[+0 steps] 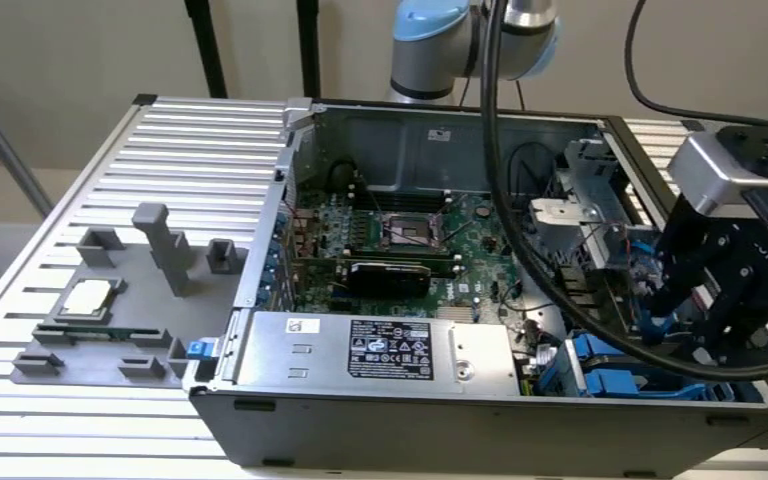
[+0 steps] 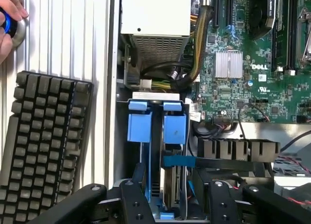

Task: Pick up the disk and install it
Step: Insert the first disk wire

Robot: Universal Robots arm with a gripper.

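Gripper [image 1: 691, 330] sits low in the case's [image 1: 491, 420] lower-right corner in the exterior view, a tight spot crowded by a black cable [image 1: 491, 120]. The disk [image 2: 171, 185] stands on edge in the blue drive cage [image 2: 175, 129], right at the gripper. It's not clamped.

DELL printed on motherboard [image 2: 262, 88]; power supply label [image 1: 388, 349] seemingly illegible.

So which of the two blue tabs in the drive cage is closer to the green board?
The tab on the side of the green board; the other tab sits against the case wall, toward the keyboard.
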